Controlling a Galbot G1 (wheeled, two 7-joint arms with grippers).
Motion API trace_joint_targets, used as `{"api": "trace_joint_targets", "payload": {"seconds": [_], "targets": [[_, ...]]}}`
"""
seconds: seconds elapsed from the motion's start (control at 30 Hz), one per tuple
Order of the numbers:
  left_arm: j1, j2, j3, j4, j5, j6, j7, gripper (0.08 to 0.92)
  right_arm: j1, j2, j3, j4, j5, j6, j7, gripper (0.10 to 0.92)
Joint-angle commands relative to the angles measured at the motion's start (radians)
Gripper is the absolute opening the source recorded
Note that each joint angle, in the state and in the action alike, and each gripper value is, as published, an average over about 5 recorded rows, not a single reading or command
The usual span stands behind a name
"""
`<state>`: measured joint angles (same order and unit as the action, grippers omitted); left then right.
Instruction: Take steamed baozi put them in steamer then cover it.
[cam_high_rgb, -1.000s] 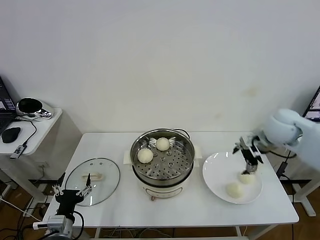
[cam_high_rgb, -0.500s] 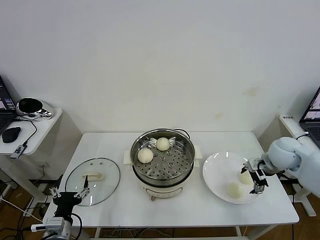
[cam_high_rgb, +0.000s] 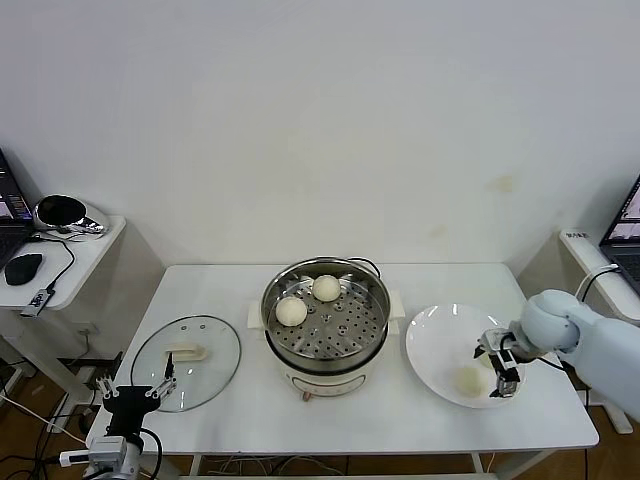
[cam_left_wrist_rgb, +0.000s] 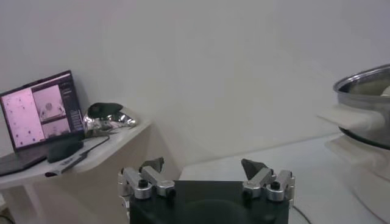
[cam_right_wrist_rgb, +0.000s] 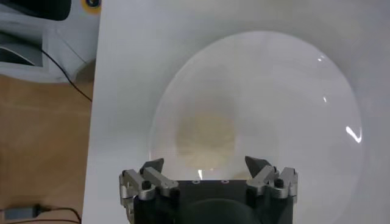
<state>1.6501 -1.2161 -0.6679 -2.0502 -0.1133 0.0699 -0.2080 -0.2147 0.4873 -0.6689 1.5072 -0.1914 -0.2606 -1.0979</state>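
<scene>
Left gripper (cam_high_rgb: 133, 391) is parked well above the table's front-left corner, jaws spread wide, nothing in them, just in front of the cover (cam_high_rgb: 186, 362), which lies flat on the table (cam_high_rgb: 360, 415). Next over, the steamer (cam_high_rgb: 325, 318) sits uncovered with two steamed baozi (cam_high_rgb: 291, 311) on its tray. Over on the plate (cam_high_rgb: 435, 345), the right gripper (cam_high_rgb: 500, 361) is down with fingers wide apart around one bun, which it mostly hides; can't tell if it's touching. The other bun (cam_high_rgb: 468, 380) sits just beside it.
</scene>
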Motion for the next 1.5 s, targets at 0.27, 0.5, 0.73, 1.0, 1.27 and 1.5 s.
{"api": "trace_joint_targets", "payload": {"seconds": [0.27, 0.5, 0.73, 1.0, 1.27, 1.5], "targets": [[-0.001, 0.0, 0.0, 0.004, 0.0, -0.001, 0.0, 0.823, -0.036, 0.051, 0.017, -0.037, -0.02, -0.012, 0.005, 0.781], [-0.004, -0.002, 0.004, 0.007, 0.0, -0.001, 0.0, 0.823, -0.036, 0.058, 0.014, -0.045, -0.024, -0.018, 0.002, 0.704], [-0.003, -0.001, 0.003, 0.005, 0.0, -0.001, 0.0, 0.823, -0.012, 0.055, 0.006, -0.041, -0.018, -0.02, -0.005, 0.612], [-0.006, 0.001, 0.006, 0.0, -0.001, -0.001, 0.001, 0.823, 0.2, 0.015, -0.105, 0.001, 0.069, -0.024, -0.036, 0.594], [-0.01, 0.008, 0.008, -0.004, -0.006, 0.0, 0.0, 0.823, 0.493, 0.015, -0.191, 0.032, 0.195, -0.033, -0.058, 0.587], [-0.016, 0.014, 0.01, 0.0, -0.011, -0.001, 0.0, 0.823, 0.802, 0.158, -0.329, -0.004, 0.327, -0.029, -0.058, 0.594]]}}
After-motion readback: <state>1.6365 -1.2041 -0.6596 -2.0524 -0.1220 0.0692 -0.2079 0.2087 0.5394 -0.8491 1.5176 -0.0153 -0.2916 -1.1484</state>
